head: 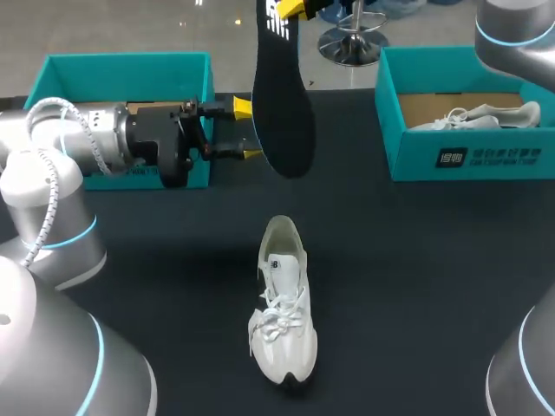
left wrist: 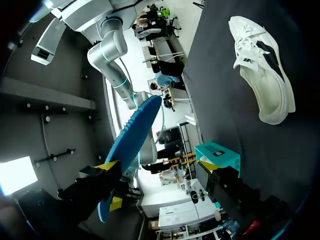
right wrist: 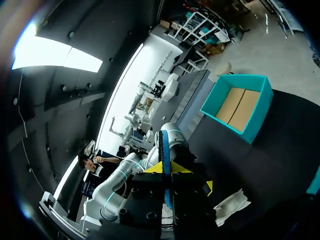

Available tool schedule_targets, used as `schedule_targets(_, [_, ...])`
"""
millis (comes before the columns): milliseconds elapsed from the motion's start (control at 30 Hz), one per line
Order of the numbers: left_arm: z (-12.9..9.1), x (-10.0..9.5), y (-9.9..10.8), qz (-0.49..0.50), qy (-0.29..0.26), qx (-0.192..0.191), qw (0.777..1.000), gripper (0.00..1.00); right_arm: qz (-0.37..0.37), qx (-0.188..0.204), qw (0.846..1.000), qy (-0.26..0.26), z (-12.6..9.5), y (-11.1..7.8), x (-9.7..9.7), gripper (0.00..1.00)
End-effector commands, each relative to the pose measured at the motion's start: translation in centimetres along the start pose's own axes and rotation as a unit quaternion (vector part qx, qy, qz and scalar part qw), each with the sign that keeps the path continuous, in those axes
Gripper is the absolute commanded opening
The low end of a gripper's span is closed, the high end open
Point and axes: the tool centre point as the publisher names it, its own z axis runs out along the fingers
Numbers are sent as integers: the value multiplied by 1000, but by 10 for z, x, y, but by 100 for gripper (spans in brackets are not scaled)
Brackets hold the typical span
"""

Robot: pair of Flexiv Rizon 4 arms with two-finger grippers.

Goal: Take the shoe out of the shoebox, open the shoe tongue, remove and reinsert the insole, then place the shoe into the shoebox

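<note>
The dark desk (head: 434, 286) carries 2 teal shoeboxes at its far side. The left shoebox (head: 52, 82) shows only bare cardboard inside, while the right shoebox (head: 468, 160) holds a second pale shoe (head: 473, 117). The white shoe (head: 282, 321) stands alone on its sole in the middle of the desk, out of both boxes, with its toe toward the robot and its heel opening toward the far side. The insole (head: 282, 104) is out of the shoe and hangs in the air over the far half of the desk. Its dark face is toward the head camera, and it is well apart from the shoe's opening.

Removal looks done, so reinsertion is the step in hand. The next move calls for closing the left end effector on the insole's lower half and letting go with the right, before lowering the insole, lining its toe end up with the opening, and sliding it forward under the tongue. Nothing holds the shoe, so it may skid when pushed.

The right end effector (head: 293, 9) is clamped on the insole's upper end; its wrist view shows the thin blue edge pinched between the 2 yellow tips. The left end effector (head: 247, 130) sits level with the insole's lower half, spread wide and gripping nothing. In its wrist view the insole runs along 1 finger (left wrist: 107, 166) while the other stands clear. Whether it is touching or just beside that finger, I cannot tell.
</note>
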Motion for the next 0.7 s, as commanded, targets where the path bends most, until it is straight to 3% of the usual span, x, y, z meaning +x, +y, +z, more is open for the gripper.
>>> schedule_targets(33, [2,1,0,1,0,-1,1000,100,2,-1,1000,4,10,0,-6,0])
schedule_targets(300, [2,1,0,1,0,-1,1000,100,6,-5,1000,2,12,-3,-11,0])
schedule_targets(700, [-7,3,3,5,6,1,1000,100,1,-7,1000,-9,-6,-4,-22,0])
